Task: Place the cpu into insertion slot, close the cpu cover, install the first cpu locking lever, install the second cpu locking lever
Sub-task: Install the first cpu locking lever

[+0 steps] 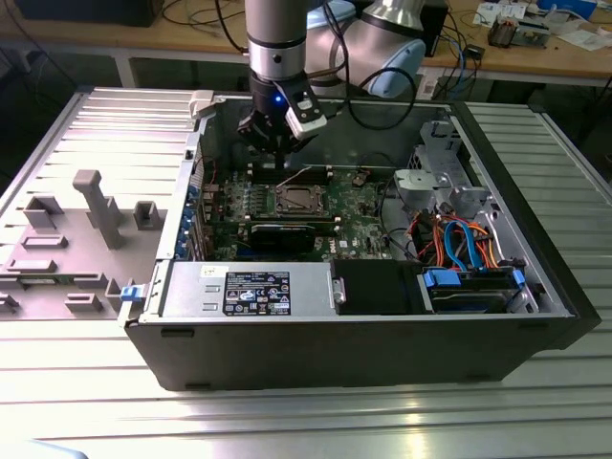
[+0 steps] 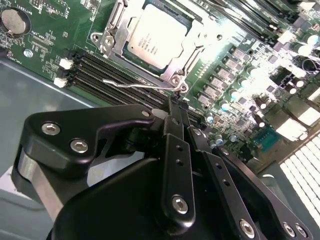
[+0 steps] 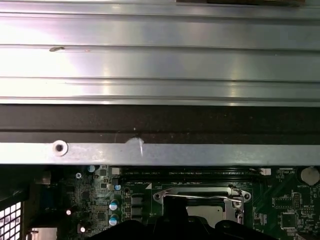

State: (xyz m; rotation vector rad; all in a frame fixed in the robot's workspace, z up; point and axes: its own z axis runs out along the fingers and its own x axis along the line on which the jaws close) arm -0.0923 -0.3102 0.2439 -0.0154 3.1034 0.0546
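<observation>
The gripper crowds the front of the second wrist view with its black body. Its two fingers are pressed together to a narrow tip, and nothing shows between them. In the exterior view it hangs inside an open computer case that lies on its side on a ridged metal table. A green circuit board covers the floor of the case, and a grey power supply sits along the case's near wall. Long black memory slots run beside the insertion slot. The cpu cover lies flat over the slot, framing the cpu, which sits in the socket with its silvery top showing through the cut-out. A thin wire locking lever runs along the socket's edge next to the memory slots. Its hooked end is free, and its other end lies just beside the gripper's tip. A coin cell sits well apart from the socket.
</observation>
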